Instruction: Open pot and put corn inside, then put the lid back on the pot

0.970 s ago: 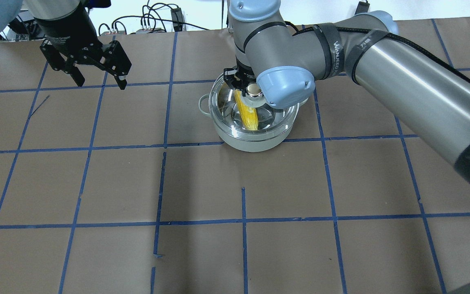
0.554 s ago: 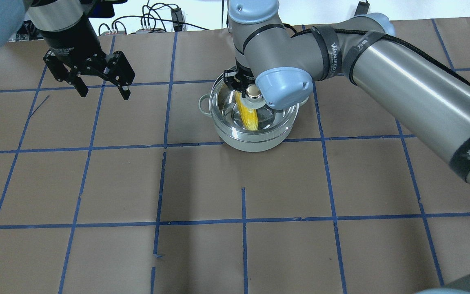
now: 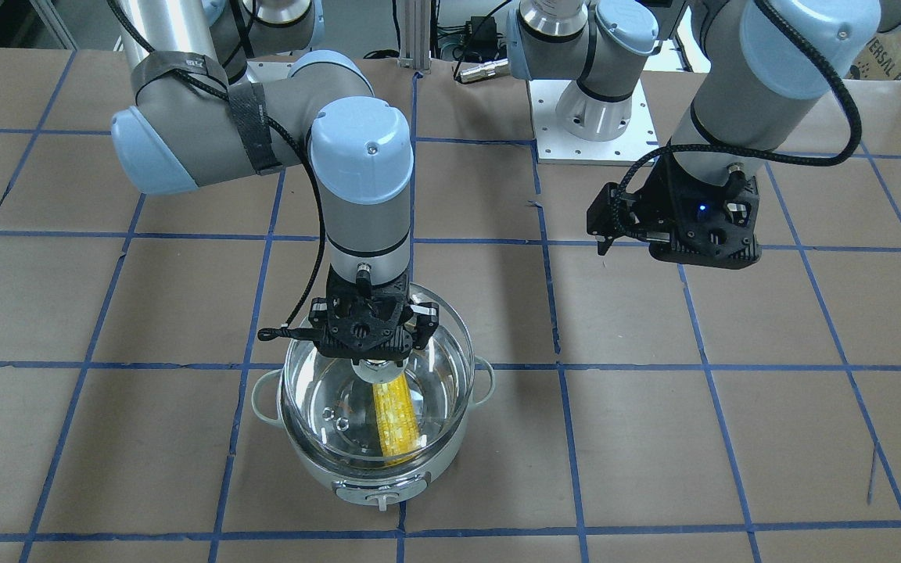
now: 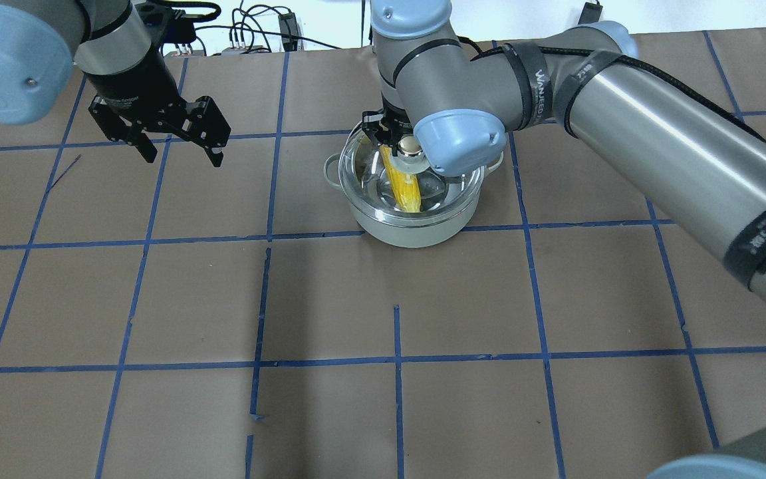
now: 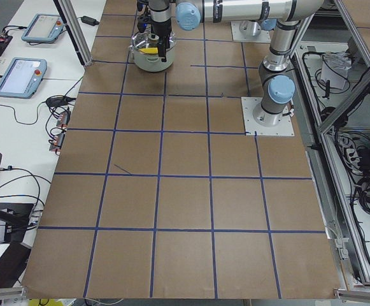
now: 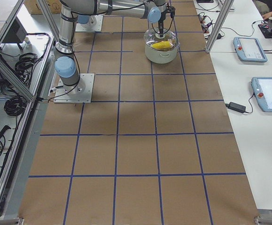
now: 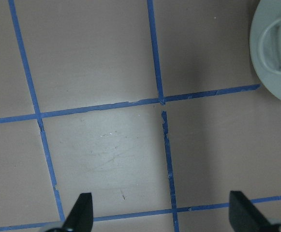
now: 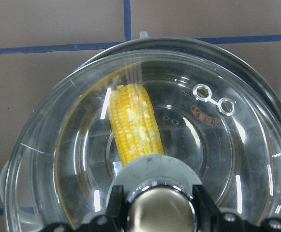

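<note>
The pale mint pot [image 4: 416, 229] stands on the table with its control knob [image 3: 382, 497] facing away from the robot. The yellow corn [image 4: 404, 186] lies inside it and shows through the glass in the right wrist view [image 8: 133, 121]. The clear glass lid [image 3: 317, 391] covers the pot's mouth; I cannot tell whether it rests fully on the rim. My right gripper [image 3: 372, 356] is shut on the lid's metal knob [image 8: 162, 212]. My left gripper [image 4: 183, 150] is open and empty, above bare table left of the pot. One pot handle [image 7: 275, 48] shows in the left wrist view.
The table is brown paper with a blue tape grid [image 4: 266, 236]. The right arm's elbow [image 4: 453, 140] is off to the right of the pot. Cables and plugs [image 4: 250, 26] lie beyond the far edge. Tablets [image 6: 250, 49] sit on a side bench.
My left arm has come down slightly, with its gripper still open. My right gripper stays on the lid knob, and the lid has sunk slightly onto the pot.
</note>
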`<state>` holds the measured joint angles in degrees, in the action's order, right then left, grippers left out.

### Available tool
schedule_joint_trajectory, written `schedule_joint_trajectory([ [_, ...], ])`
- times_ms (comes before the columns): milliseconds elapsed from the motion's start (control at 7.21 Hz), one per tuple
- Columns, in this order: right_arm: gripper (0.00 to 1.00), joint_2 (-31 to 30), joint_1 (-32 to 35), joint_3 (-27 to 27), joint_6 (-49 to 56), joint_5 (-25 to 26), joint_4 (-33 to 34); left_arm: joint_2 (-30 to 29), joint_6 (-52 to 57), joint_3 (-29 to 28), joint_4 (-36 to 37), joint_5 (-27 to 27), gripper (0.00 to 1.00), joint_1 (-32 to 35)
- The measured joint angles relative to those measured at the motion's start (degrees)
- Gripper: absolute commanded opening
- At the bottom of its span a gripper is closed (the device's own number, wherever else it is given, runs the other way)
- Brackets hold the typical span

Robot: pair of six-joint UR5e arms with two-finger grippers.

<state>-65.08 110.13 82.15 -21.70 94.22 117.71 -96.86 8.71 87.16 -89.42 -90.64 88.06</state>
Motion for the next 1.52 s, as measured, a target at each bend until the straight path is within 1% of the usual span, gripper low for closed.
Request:
schedule_joint_trajectory([
  [416,0.36,0.81,0.32,-1.23,0.23,0.36,-0.5,0.0,0.07,0.03,0.17,1.25,1.0,0.0],
  [1525,0.36,0.92,-0.8,-1.52,1.14,0.26,-0.64,0.32,0.07,0.03,0.27,1.29,1.0,-0.46],
])
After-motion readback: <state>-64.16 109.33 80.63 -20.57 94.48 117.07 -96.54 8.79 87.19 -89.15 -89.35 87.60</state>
